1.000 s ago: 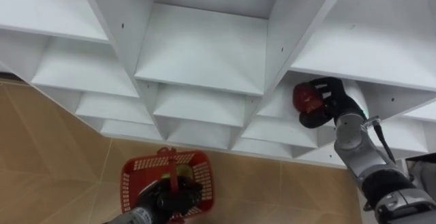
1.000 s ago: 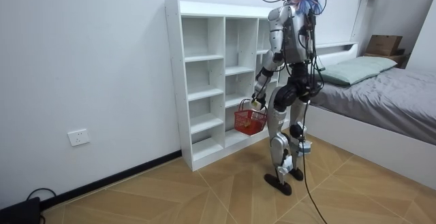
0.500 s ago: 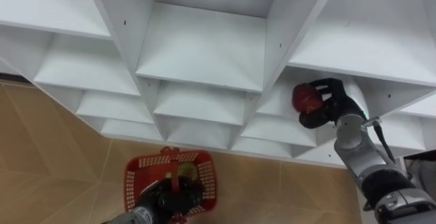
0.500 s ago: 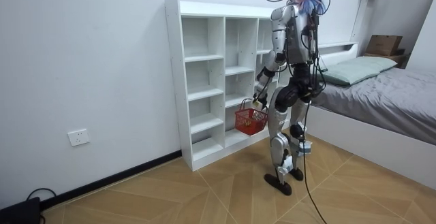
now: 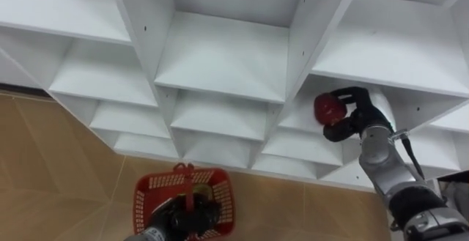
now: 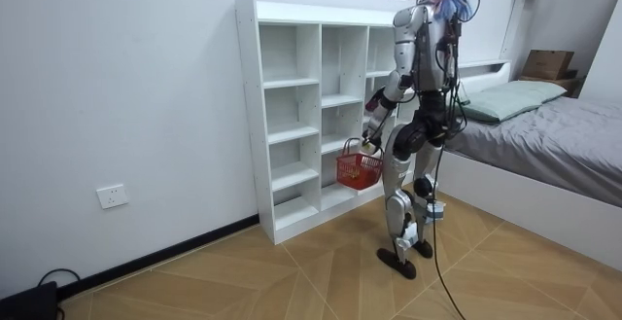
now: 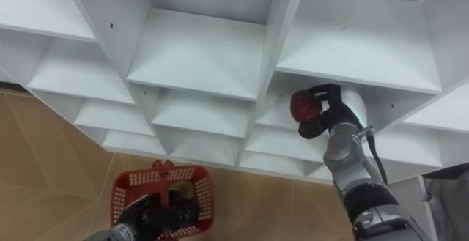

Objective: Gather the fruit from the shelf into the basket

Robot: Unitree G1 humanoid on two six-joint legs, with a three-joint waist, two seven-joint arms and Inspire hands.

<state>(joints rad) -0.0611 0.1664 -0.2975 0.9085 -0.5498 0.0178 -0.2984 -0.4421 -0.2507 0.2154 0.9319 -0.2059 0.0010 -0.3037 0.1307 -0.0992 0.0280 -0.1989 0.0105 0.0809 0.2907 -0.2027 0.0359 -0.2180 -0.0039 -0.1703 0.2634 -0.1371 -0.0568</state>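
A red apple (image 5: 329, 108) (image 7: 304, 105) is held at the mouth of a compartment in the right column of the white closet (image 5: 220, 58). My right hand (image 5: 353, 116) (image 7: 327, 114) is shut on it, black fingers curled round it. Low in the eye views my left hand (image 5: 183, 217) (image 7: 157, 213) is shut on the handle of a red plastic basket (image 5: 154, 190) (image 7: 124, 190), which hangs above the floor and holds something yellowish-green. In the room view I stand upright facing the closet (image 6: 292, 116), the basket (image 6: 357, 169) at thigh height.
The closet's other compartments are bare white shelves. Wooden parquet floor (image 5: 44, 168) lies below. In the room view a bed (image 6: 544, 135) stands at the room view's right, behind me, and a wall socket (image 6: 113, 196) is at the left.
The eye views have shifted slightly. The right hand keeps the apple at the same compartment; the basket hangs a little lower in the picture.
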